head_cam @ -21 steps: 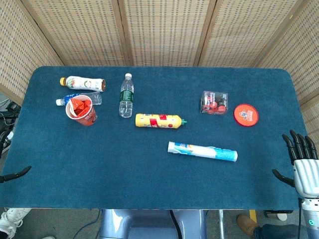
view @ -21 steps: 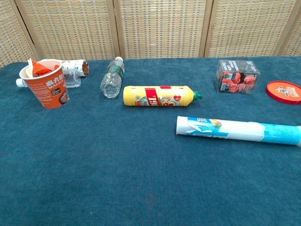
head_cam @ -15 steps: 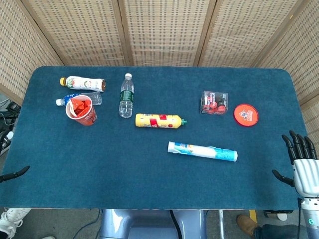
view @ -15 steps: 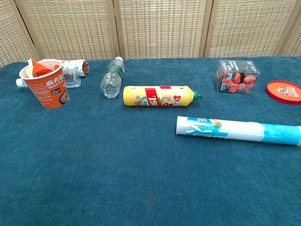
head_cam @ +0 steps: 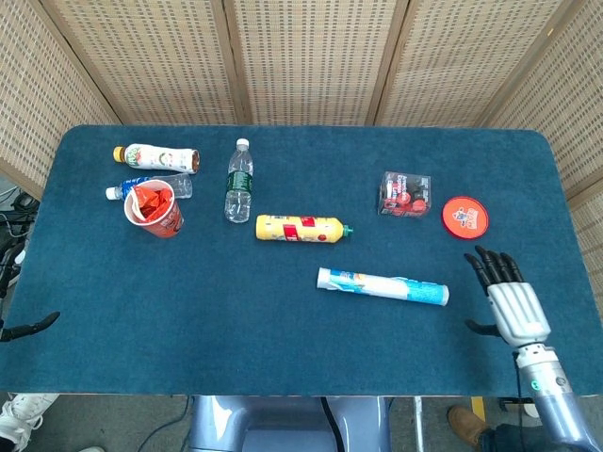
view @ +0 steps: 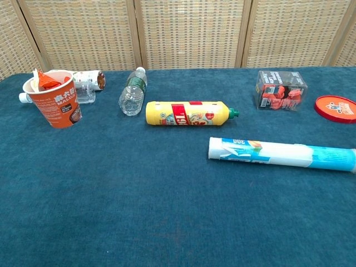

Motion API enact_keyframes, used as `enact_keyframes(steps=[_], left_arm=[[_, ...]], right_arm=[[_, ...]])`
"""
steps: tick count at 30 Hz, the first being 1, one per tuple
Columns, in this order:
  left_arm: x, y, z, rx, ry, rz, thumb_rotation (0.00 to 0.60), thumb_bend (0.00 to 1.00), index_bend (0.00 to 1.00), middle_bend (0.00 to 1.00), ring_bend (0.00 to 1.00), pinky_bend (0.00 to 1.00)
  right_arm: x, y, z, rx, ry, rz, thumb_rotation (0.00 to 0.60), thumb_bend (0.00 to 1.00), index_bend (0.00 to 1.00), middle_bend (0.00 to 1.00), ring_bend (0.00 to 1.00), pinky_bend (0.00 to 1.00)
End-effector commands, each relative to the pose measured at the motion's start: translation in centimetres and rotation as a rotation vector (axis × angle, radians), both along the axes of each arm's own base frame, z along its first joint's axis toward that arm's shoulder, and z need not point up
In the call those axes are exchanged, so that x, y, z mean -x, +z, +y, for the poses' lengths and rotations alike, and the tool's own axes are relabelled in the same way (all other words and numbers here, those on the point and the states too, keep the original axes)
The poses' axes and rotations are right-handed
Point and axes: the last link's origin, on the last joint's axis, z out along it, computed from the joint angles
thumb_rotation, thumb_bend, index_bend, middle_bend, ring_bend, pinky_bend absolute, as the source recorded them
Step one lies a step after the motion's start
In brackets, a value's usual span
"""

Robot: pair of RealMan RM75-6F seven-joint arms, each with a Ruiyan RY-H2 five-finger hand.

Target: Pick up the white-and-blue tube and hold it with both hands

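The white-and-blue tube (head_cam: 382, 285) lies on its side on the blue table, right of centre; in the chest view the tube (view: 281, 154) runs off the right edge. My right hand (head_cam: 506, 301) hovers just right of the tube's blue end, fingers spread, holding nothing, a short gap between them. Of my left hand (head_cam: 28, 327) only a dark fingertip shows at the table's left front edge, far from the tube. Neither hand appears in the chest view.
A yellow bottle (head_cam: 300, 228) lies just behind the tube. A clear water bottle (head_cam: 239, 181), an orange cup (head_cam: 155, 209) and two small bottles (head_cam: 155, 158) sit at back left. A clear box (head_cam: 405, 193) of red pieces and a red lid (head_cam: 464, 217) sit back right.
My right hand has moved left from the table's right edge to just beside the tube's blue end. The left fingertip has barely shifted. No object has moved.
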Motion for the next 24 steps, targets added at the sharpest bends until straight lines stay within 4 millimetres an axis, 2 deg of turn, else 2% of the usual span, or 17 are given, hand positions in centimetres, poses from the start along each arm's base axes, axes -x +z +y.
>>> enact_keyframes(steps=[1,4,7,9,11,17,24], left_arm=[[0.0,-0.1,0.1,0.001,0.004,0.006,0.600,0.00,0.00,0.00,0.00,0.00],[0.1,-0.2,0.1,0.003,0.008,0.011,0.600,0.00,0.00,0.00,0.00,0.00],[0.1,-0.3,0.3,0.006,0.012,0.013,0.600,0.00,0.00,0.00,0.00,0.00],[0.2,-0.4,0.4,0.010,0.016,0.015,0.600,0.00,0.00,0.00,0.00,0.00],[0.2,-0.4,0.4,0.012,0.020,0.015,0.600,0.00,0.00,0.00,0.00,0.00],[0.2,-0.5,0.5,0.017,0.026,0.016,0.600,0.00,0.00,0.00,0.00,0.00],[0.3,-0.5,0.5,0.022,0.030,0.013,0.600,0.00,0.00,0.00,0.00,0.00]], right_arm=[[-2.8,-3.2,-3.3,-0.105,-0.066,-0.064,0.600,0.00,0.00,0.03,0.01,0.00],[-3.2,-4.5,-4.5,-0.121,-0.093,-0.036,0.600,0.00,0.05,0.09,0.07,0.01],[-3.5,-5.8,-5.2,-0.125,-0.109,-0.018,0.600,0.02,0.14,0.16,0.14,0.10],[-3.7,-6.7,-5.5,-0.122,-0.121,-0.013,0.600,0.08,0.18,0.19,0.18,0.18],[-3.9,-7.4,-5.7,-0.120,-0.123,-0.004,0.600,0.12,0.22,0.22,0.21,0.21],[-4.5,-9.5,-6.0,-0.121,-0.122,0.047,0.600,0.19,0.30,0.29,0.27,0.24],[-4.2,-10.7,-6.4,-0.102,-0.145,0.104,0.600,0.24,0.36,0.32,0.28,0.26]])
